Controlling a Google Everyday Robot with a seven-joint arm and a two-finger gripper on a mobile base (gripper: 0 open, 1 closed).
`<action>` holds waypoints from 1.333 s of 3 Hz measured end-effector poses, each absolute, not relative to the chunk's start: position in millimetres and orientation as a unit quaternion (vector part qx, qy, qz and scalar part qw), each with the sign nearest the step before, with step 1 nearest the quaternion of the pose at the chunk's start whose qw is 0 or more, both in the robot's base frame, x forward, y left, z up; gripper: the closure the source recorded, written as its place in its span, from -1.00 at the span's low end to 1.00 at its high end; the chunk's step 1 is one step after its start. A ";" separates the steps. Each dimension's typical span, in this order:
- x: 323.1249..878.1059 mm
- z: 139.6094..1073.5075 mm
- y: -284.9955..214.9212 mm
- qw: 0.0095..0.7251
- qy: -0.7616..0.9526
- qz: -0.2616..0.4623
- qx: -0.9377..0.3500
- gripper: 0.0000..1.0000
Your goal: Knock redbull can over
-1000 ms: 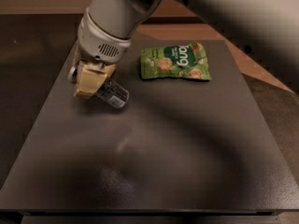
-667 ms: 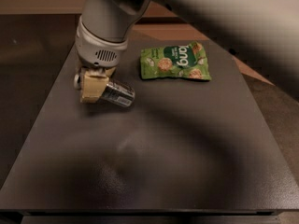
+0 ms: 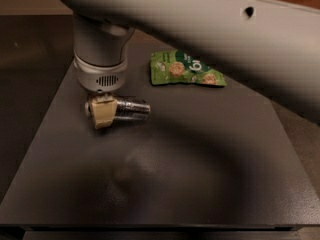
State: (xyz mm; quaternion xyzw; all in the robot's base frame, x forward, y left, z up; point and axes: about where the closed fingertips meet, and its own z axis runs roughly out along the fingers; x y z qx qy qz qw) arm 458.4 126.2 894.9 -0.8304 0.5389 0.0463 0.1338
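The redbull can is held on its side above the dark table, left of centre, with its length running left to right. It looks silvery with dark panels. My gripper is at the can's left end, with a tan pad touching it. The grey wrist stands right above, and the big grey arm crosses the top of the view. The can's left end is hidden behind the pad.
A green snack bag lies flat at the back of the table, to the right of the can. The table's left edge runs close to the gripper, with dark floor beyond it.
The can has gone from tilted to nearly level, still held in the gripper. The gripper has shifted slightly toward the near side. The snack bag has not moved.
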 end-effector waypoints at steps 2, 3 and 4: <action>440.2 862.4 126.5 0.079 0.500 0.001 -0.863 0.65; 433.8 853.5 128.4 0.064 0.479 -0.009 -0.875 0.19; 428.2 847.9 131.8 0.057 0.460 -0.013 -0.886 -0.30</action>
